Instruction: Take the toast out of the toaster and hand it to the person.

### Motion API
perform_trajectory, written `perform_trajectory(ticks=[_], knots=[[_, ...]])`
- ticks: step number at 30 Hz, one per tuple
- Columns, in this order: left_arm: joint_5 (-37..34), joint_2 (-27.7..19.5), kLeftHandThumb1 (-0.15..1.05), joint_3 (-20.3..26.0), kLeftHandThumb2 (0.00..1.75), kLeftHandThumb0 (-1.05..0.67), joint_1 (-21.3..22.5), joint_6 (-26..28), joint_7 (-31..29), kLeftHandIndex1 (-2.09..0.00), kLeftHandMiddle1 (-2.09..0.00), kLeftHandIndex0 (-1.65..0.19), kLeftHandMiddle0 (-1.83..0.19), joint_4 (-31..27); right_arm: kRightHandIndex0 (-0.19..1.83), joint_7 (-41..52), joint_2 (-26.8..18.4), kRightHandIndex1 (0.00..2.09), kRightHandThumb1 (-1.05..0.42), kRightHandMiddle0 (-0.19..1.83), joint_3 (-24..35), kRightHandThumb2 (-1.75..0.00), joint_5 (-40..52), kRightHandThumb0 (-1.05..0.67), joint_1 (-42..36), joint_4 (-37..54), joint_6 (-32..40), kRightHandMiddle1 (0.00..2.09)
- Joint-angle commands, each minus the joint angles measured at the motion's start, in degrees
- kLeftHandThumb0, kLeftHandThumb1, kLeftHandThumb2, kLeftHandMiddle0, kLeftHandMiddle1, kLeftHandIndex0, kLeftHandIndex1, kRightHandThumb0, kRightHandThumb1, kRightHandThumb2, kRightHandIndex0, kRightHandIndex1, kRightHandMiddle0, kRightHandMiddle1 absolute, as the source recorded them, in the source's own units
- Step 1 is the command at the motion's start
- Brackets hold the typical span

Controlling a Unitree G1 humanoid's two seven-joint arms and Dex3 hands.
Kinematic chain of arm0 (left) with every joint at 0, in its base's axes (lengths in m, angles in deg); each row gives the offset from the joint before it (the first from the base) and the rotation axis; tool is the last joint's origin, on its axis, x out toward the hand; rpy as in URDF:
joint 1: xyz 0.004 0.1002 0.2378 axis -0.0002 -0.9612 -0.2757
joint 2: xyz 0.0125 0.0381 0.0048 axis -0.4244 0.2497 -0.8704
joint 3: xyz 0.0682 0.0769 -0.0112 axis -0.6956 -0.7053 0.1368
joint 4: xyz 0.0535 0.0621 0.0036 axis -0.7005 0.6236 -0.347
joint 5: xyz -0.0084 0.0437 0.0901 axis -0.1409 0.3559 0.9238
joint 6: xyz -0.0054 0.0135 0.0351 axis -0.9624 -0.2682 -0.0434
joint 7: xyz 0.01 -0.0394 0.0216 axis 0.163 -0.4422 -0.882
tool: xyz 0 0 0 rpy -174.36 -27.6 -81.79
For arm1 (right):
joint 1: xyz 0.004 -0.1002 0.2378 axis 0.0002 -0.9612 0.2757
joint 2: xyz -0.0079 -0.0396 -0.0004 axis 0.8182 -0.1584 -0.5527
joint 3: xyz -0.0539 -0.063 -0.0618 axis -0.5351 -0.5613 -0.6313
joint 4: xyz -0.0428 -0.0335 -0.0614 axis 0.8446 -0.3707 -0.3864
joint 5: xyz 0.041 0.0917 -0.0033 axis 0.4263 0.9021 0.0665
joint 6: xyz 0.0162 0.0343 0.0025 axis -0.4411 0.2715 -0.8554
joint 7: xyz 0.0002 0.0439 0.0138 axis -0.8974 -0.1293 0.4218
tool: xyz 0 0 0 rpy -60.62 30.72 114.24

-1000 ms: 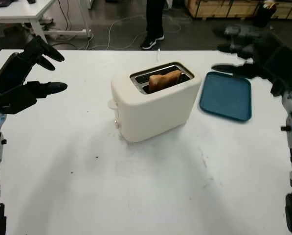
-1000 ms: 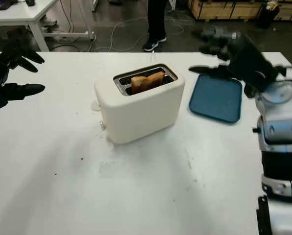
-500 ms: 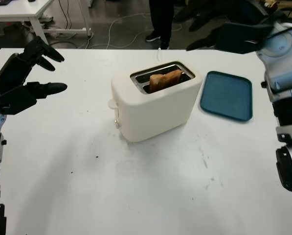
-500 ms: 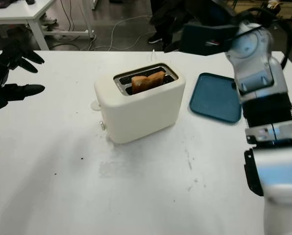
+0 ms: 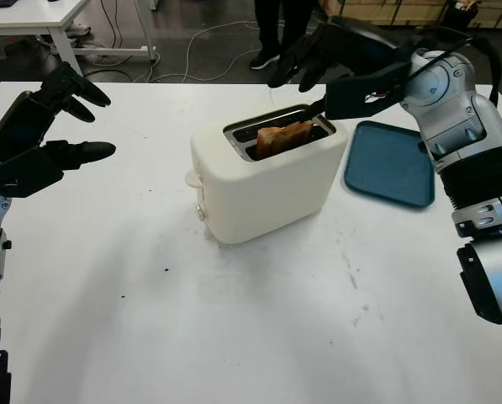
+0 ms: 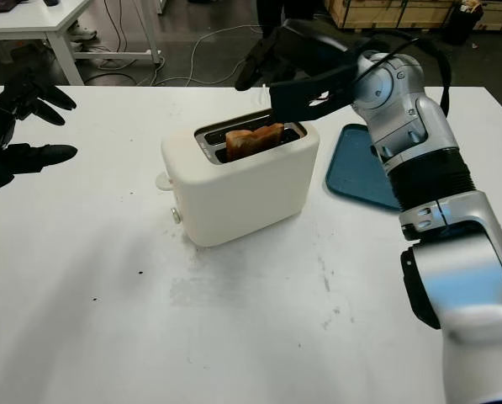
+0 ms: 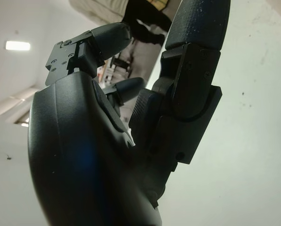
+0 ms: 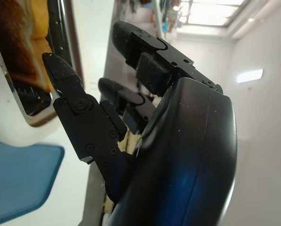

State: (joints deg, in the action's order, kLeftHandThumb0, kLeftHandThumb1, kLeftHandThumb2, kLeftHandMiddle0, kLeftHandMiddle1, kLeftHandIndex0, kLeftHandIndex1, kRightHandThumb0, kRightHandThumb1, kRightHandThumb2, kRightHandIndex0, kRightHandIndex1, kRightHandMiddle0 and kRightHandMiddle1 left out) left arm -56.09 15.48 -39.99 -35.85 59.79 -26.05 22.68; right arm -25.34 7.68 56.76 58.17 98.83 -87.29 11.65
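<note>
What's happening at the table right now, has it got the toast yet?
Not yet. The right hand is open, held above the far right end of the toaster, holding nothing. The toast sits in the slot, its top edge sticking up. The left hand is open, held above the table off to the left. A blue tray lies right of the toaster. A person stands beyond the table's far edge.

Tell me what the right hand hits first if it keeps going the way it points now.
Probably the toast in the toaster: the open right hand hangs just above its slot end, fingers aimed over it. Depth is uncertain.
</note>
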Motion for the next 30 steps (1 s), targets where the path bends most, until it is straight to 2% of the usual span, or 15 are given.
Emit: perform_trajectory(ticks=[1, 9, 11, 14, 15, 16, 18, 19, 22, 26, 30], knots=[[-0.2, 0.22, 0.92, 0.33, 0.23, -1.05, 0.0, -0.63, 0.3, -1.52, -1.66, 0.0, 0.0, 0.04, 0.82, -1.12, 0.41, 0.56, -0.58, 0.96, -0.94, 0.0, -1.74, -0.35, 1.97, -1.26, -2.42, 0.08], [0.21, 0.13, 0.92, 0.25, 0.24, -1.05, -0.11, 0.07, 0.55, -1.52, -1.66, 0.0, 0.0, -0.62, 0.83, -3.06, 1.23, 0.63, -0.57, 1.02, -1.88, 0.0, -4.38, -0.48, 2.18, -3.13, -4.59, 0.09], [-0.18, 0.22, 0.92, 0.29, 0.23, -1.05, -0.05, 0.22, 0.23, -1.51, -1.65, 0.0, 0.0, -0.58, 0.84, -3.17, 1.36, 0.95, -0.58, 1.0, -2.14, 0.0, -5.0, -0.52, 2.26, -3.3, -4.56, 0.07], [-0.37, 0.35, 0.92, 0.33, 0.22, -1.05, -0.01, 0.04, 0.2, -1.51, -1.65, 0.0, 0.0, -0.42, 0.83, -2.59, 1.57, 1.14, -0.59, 0.98, -2.43, 0.0, -4.95, -0.52, 2.26, -3.61, -4.37, 0.05], [-0.32, 0.33, 0.92, 0.31, 0.22, -1.05, 0.02, -0.26, 0.22, -1.51, -1.65, 0.0, 0.0, -0.24, 0.78, -2.64, 1.6, 1.4, -0.6, 0.97, -2.56, 0.0, -5.06, -0.53, 2.12, -3.48, -4.25, 0.04], [-0.22, 0.29, 0.92, 0.29, 0.22, -1.05, 0.04, -0.43, 0.26, -1.51, -1.64, 0.0, 0.0, -0.09, 0.77, -2.57, 1.64, 1.51, -0.6, 0.97, -2.71, 0.0, -5.08, -0.53, 2.0, -3.39, -4.28, 0.03], [-0.09, 0.23, 0.92, 0.27, 0.23, -1.05, 0.02, -0.47, 0.33, -1.5, -1.64, 0.0, 0.0, 0.04, 0.77, -1.96, 1.71, 1.26, -0.62, 0.98, -3.13, -0.01, -5.19, -0.5, 1.9, -3.16, -3.86, 0.03], [-0.11, 0.22, 0.92, 0.29, 0.23, -1.05, -0.06, -0.16, 0.32, -1.5, -1.64, 0.0, 0.0, -0.14, 0.78, -1.83, 1.75, 1.22, -0.62, 0.98, -3.4, -0.01, -5.36, -0.5, 1.86, -3.12, -3.73, 0.02], [-0.12, 0.24, 0.92, 0.34, 0.22, -1.05, -0.12, -0.22, 0.38, -1.51, -1.64, 0.0, 0.0, -0.12, 0.76, -2.27, 1.7, 1.28, -0.63, 0.99, -3.93, 0.0, -6.05, -0.5, 1.66, -3.16, -4.41, 0.02], [-0.04, 0.28, 0.92, 0.35, 0.22, -1.05, -0.12, -0.54, 0.54, -1.51, -1.65, 0.0, 0.0, -0.02, 0.71, -1.25, 1.77, 1.04, -0.65, 1.01, -3.97, 0.0, -6.21, -0.5, 1.17, -2.18, -4.07, 0.02], [0.04, 0.35, 0.92, 0.36, 0.23, -1.05, -0.17, -0.6, 0.71, -1.52, -1.65, 0.0, 0.0, -0.03, 0.73, -0.91, 2.12, 1.14, -0.64, 1.04, -3.94, 0.0, -6.0, -0.47, 0.76, -2.31, -4.11, 0.03]])
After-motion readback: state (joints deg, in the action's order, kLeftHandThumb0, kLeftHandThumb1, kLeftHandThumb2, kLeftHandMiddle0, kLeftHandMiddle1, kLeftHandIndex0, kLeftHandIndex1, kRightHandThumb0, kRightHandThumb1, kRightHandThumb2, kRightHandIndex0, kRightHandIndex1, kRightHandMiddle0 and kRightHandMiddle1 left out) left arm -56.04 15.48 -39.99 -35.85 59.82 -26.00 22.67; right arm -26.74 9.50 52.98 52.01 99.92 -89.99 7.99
